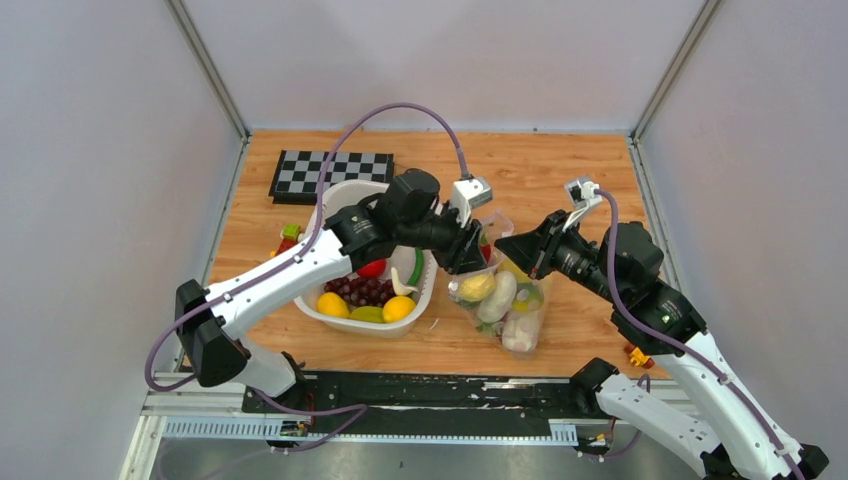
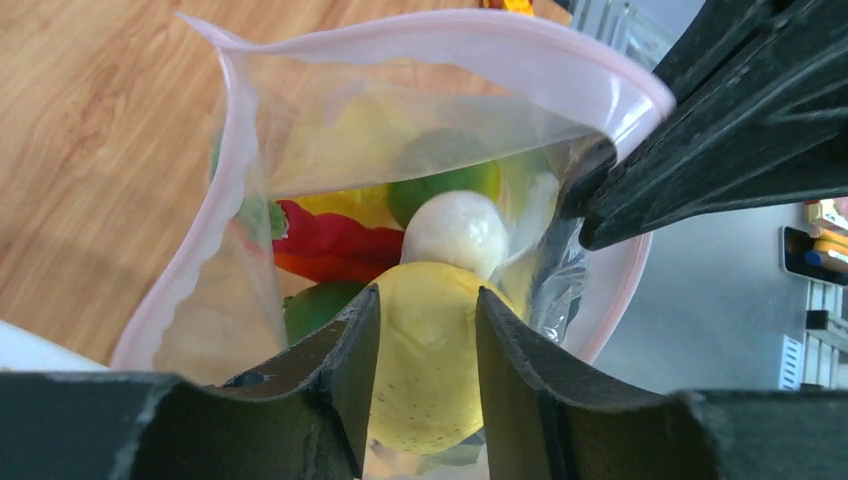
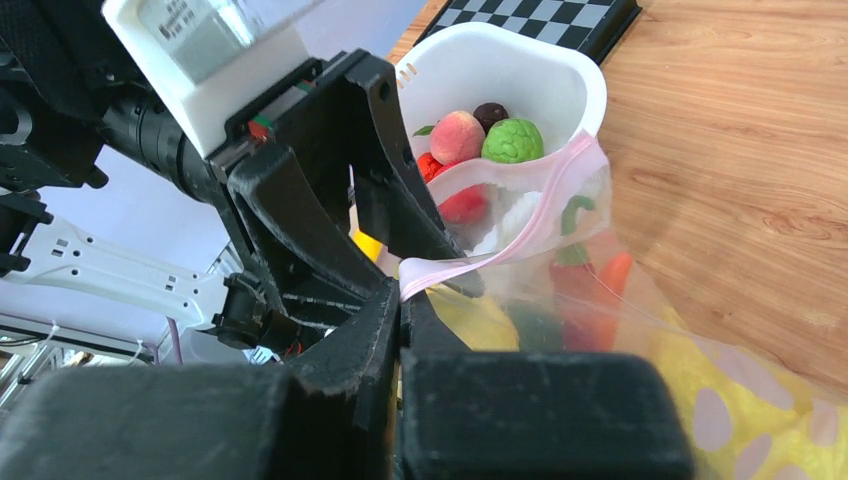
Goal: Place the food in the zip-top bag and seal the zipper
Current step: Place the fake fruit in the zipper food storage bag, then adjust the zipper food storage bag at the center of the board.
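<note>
Black fingers [image 2: 340, 350] of the left gripper [image 2: 428, 300] stand about half apart with nothing held between them and a lemon [image 2: 425, 380] just beyond their tips, its long axis running along the fingers. Straight ahead gapes the zip-top bag [image 2: 330, 130], already holding a chili [image 2: 330, 240], lime [image 2: 450, 185] and garlic [image 2: 455, 232]. At its rim the right gripper [image 3: 402, 290] is pinched fully closed on the zipper [image 3: 520, 235], propping the mouth open. Release looks done: the lemon sits inside the bag. More food [image 3: 512, 140] waits in the white basket [image 3: 560, 80] beside the bag.
</note>
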You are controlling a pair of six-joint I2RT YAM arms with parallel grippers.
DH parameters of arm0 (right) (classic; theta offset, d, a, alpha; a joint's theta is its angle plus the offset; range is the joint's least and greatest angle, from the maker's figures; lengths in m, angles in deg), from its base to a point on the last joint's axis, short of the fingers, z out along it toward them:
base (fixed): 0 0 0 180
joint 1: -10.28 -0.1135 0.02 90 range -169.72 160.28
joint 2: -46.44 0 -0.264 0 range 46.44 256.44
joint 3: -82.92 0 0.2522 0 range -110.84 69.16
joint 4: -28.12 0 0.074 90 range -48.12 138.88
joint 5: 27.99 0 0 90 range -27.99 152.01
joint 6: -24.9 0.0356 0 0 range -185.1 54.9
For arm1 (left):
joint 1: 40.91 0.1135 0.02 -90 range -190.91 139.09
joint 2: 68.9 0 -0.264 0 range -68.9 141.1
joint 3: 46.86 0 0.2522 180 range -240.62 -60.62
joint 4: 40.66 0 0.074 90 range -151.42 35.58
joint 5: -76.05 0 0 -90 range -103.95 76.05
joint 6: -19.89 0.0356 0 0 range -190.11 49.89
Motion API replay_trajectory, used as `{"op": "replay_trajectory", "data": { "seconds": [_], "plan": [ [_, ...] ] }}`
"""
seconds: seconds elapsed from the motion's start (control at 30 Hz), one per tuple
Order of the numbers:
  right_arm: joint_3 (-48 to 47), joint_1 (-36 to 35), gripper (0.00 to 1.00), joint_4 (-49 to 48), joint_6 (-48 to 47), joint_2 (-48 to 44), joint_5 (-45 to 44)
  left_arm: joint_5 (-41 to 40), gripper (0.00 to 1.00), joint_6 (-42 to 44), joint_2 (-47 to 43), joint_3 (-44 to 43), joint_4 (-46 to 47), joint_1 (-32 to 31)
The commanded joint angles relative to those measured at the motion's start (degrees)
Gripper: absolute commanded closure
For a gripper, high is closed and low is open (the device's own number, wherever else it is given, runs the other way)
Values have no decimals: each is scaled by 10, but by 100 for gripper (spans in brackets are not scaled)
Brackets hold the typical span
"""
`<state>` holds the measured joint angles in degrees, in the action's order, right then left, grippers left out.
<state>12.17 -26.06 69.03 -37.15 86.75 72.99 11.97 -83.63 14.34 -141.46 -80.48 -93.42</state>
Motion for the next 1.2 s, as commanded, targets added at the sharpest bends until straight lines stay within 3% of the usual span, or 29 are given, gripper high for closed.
{"op": "replay_trajectory", "data": {
  "seconds": [0.0,0.1,0.2,0.37,0.53,0.67,0.8,0.9,1.17],
  "plan": [
    [-15,-1,100,-69,-7,-7,6,-49,46,27,-14,-16,-49,-6],
    [-15,-1,100,-66,-10,-8,4,-93,32,13,-52,-3,-4,-6],
    [-14,-1,100,-61,-14,-9,6,-122,25,0,-96,13,38,-5],
    [-11,-1,100,-60,-18,-8,20,-189,19,-17,-164,56,92,-6],
    [-12,-1,100,-60,-21,-7,25,-309,16,-14,-182,86,40,-5],
    [-10,-1,100,-59,-19,-7,25,-298,13,-44,-161,99,-4,-4],
    [-4,-1,100,-63,-12,-8,27,-246,14,-87,-163,154,56,-4],
    [-1,-1,100,-65,-11,-12,27,-231,26,-100,-151,154,73,-2],
    [-4,-1,100,-42,-19,-15,13,-190,86,-115,-156,130,130,0]
  ]
}}
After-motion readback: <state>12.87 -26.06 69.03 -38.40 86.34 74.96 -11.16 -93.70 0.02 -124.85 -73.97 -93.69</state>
